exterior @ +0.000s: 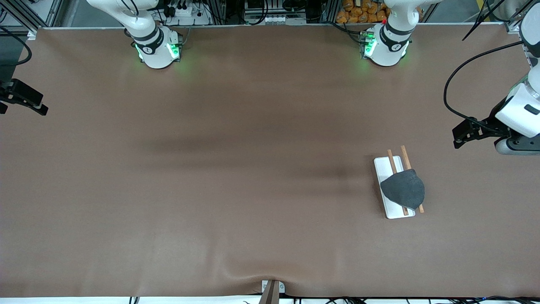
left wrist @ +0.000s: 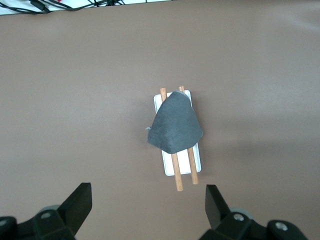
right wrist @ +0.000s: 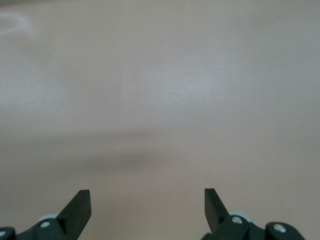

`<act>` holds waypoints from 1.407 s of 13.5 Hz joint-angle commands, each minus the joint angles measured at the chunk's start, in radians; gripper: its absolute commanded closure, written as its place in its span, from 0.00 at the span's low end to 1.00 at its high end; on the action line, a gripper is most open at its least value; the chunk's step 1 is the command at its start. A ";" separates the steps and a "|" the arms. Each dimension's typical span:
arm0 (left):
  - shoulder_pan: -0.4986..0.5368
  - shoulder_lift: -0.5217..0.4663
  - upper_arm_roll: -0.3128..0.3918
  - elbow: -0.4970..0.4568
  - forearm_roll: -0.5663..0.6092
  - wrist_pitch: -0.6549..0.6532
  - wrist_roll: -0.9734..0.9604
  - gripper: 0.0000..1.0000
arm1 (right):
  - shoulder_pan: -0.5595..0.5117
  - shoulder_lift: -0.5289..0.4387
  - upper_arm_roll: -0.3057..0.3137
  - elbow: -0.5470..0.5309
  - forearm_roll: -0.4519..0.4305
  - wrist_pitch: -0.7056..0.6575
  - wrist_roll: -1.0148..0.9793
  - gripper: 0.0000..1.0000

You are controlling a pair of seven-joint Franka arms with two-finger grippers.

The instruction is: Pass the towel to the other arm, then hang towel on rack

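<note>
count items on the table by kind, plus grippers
Towel: 1, dark grey towel draped over the rods
Rack: 1, white-based rack
Wooden rods on the rack: 2
Grippers: 2, left gripper and right gripper, both open, empty
Total: 6

left gripper (exterior: 460,135): fingers spread, empty, raised at the left arm's end of the surface
right gripper (exterior: 25,103): fingers spread, empty, raised at the right arm's end
</note>
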 commanded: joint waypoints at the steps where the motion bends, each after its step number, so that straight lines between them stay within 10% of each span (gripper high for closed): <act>1: 0.010 -0.002 -0.001 0.011 -0.013 -0.020 -0.012 0.00 | 0.035 -0.032 -0.041 -0.032 0.012 0.007 -0.011 0.00; 8: -0.005 -0.026 0.001 -0.007 -0.007 -0.043 0.019 0.00 | 0.035 -0.031 -0.039 -0.030 0.013 0.007 -0.010 0.00; 12: -0.185 -0.066 0.206 -0.002 -0.061 -0.151 -0.006 0.00 | 0.023 -0.032 -0.033 -0.030 0.013 0.009 -0.010 0.00; 19: -0.185 -0.105 0.218 -0.039 -0.110 -0.179 -0.018 0.00 | -0.022 -0.032 0.010 -0.030 0.013 0.007 -0.011 0.00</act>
